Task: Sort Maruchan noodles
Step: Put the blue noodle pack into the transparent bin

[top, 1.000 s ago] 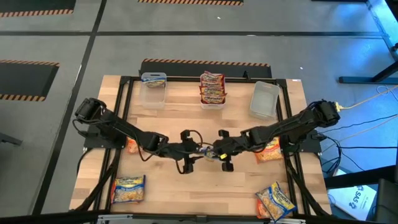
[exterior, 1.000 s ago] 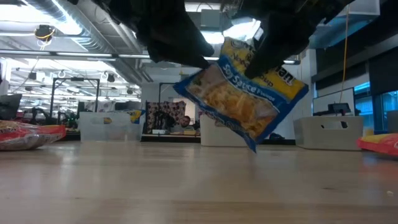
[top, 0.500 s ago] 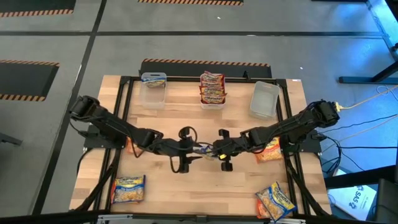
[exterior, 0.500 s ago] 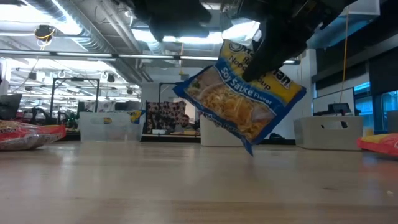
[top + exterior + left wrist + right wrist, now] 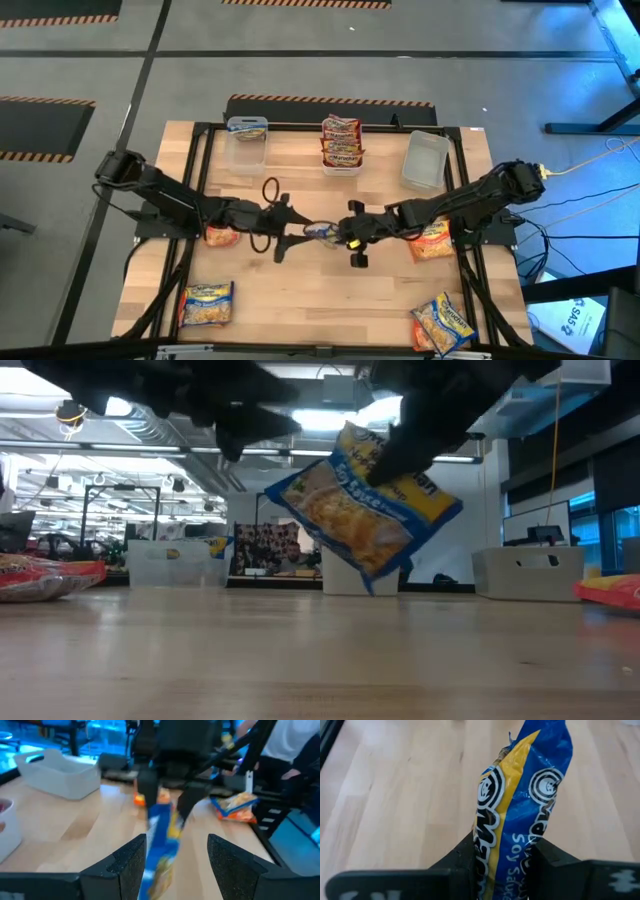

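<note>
Right wrist view shows the blue packet of soy sauce noodles pinched at its long side between the right gripper fingers, so that gripper is clamped on the packet, which stands up on edge past them. Judging by the crinkled film and the way it hangs tilted from one grip, the packet is light and thin; the wrapper looks slick, and the noodle block inside would likely crack if squeezed hard. A hold on the flat sealed end, rather than the long side as here, seems safest.

High view places the packet in the air over the middle of the table, and only there is it plain that the left gripper is just beside it, not touching. Left wrist view confirms that its fingers are spread apart with nothing between them, the packet hanging ahead.

Low view alone shows the packet well clear of the tabletop. High view also shows, all together: the bin of red packets, the bin holding a blue one, an empty-looking bin, and loose packets near the table's front.
</note>
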You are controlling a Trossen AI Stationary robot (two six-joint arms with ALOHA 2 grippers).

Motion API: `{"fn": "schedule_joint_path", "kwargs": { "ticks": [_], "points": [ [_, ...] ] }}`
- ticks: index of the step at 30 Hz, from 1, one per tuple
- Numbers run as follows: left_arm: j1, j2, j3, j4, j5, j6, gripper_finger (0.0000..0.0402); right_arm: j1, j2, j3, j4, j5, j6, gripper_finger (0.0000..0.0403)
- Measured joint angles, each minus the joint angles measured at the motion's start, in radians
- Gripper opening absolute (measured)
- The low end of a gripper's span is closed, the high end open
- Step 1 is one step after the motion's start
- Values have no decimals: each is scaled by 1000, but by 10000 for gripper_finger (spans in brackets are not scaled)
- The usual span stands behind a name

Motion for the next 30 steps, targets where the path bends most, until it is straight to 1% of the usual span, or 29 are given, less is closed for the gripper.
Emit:
{"fn": "schedule_joint_path", "kwargs": {
  "ticks": [4,6,7,8,10,12,16,18,21,26,30],
  "points": [
    [3,-5,33,-12,63,31,204,-34,16,1,26,-39,-3,94],
    [3,6,48,-12,70,41,204,-44,24,0,30,-57,-3,94],
    [5,20,56,-7,68,41,204,-47,34,-1,47,-61,-10,94],
    [6,29,55,-13,63,41,204,-46,49,1,101,-64,-20,94],
    [7,58,52,-7,50,40,204,-45,69,2,130,-70,-31,94],
    [5,80,53,-17,8,27,204,-44,106,20,160,-84,-37,94],
    [6,120,67,-8,5,16,204,-44,152,57,157,-96,-50,94],
    [7,152,90,0,38,15,204,-44,156,68,161,-96,-54,94],
    [4,159,101,-13,62,18,204,-44,160,80,160,-98,-59,94],
    [13,159,103,-55,26,22,204,-44,160,103,152,-106,-71,94],
    [20,159,102,-150,4,15,204,-44,159,107,152,-119,-72,94]
  ]
}}
